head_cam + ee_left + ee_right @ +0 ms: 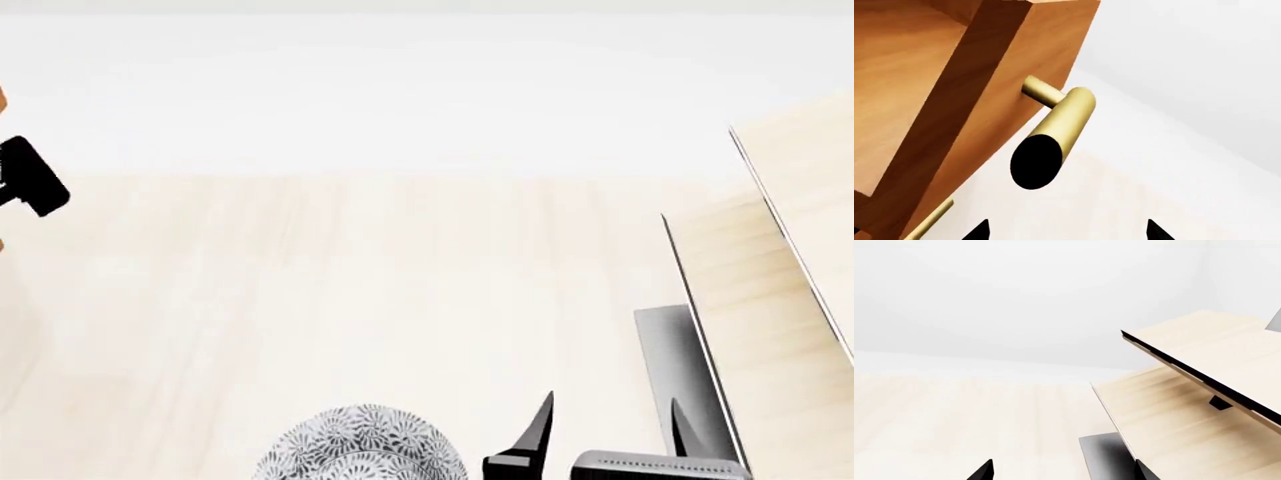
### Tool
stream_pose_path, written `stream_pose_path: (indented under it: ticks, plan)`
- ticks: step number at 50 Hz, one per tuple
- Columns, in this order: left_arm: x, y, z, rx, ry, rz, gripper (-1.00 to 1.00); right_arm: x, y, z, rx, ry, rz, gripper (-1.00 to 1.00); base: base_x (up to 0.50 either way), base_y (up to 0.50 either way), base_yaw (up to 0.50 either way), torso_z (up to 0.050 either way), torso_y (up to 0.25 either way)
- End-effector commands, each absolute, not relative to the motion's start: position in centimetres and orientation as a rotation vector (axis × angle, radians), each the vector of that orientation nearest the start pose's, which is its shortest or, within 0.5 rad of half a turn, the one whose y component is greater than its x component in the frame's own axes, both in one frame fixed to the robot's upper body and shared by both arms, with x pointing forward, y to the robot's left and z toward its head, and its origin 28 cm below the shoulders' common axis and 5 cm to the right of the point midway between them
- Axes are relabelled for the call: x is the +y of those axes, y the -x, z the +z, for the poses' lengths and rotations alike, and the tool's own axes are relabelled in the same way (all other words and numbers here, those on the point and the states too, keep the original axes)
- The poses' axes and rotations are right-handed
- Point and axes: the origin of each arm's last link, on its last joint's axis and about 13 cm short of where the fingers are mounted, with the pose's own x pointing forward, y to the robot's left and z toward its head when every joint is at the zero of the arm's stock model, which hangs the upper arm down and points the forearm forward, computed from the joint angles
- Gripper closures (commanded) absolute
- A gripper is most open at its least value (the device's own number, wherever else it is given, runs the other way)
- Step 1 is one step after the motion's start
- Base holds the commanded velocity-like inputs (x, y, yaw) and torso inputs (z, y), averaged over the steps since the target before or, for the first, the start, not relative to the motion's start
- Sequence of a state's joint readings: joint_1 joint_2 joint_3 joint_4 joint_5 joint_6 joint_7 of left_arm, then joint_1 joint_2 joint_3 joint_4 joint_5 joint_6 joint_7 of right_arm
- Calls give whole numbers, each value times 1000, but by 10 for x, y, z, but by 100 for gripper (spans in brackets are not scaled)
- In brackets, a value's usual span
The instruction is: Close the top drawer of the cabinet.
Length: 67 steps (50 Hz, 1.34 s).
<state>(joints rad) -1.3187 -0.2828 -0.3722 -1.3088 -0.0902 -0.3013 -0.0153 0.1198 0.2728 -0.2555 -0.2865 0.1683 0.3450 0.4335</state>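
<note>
Left claw point(1066, 231) spread wide, just short of top drawer point(954, 100) handle point(1057, 130)

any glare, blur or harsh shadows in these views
Left wrist view: sharp, no blur; the brass handle has a soft sheen and its end face renders flat black, with one face of the top drawer shaded darker. Head view: pale, washed-out background. Right wrist view: the same flat even light, no cast shadows visible.
</note>
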Motion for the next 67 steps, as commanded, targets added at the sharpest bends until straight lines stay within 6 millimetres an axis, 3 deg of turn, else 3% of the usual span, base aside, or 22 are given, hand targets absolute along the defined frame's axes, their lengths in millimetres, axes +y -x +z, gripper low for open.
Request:
stream_pose_path:
  ticks: [1,13,38,48,56,67]
  plan:
    - [359,-396,189,255,632,373,-100,-102,-227,70,-27,134,-151,-100,0,0,0,0,0]
    - [376,-389,198,236,736,355,-100,-110,-231,76,-32,107,-194,-100,0,0,0,0,0]
    - [435,-361,210,117,817,550,-100,-112,-234,77,-34,100,-210,-100,0,0,0,0,0]
    - [441,-357,209,105,818,574,-100,-115,-239,81,-43,104,-232,-100,0,0,0,0,0]
    - [441,-358,210,101,808,576,-100,-114,-257,84,-36,111,-267,-100,0,0,0,0,0]
    - [438,-360,212,106,782,572,-100,-113,-258,82,-23,120,-269,-100,0,0,0,0,0]
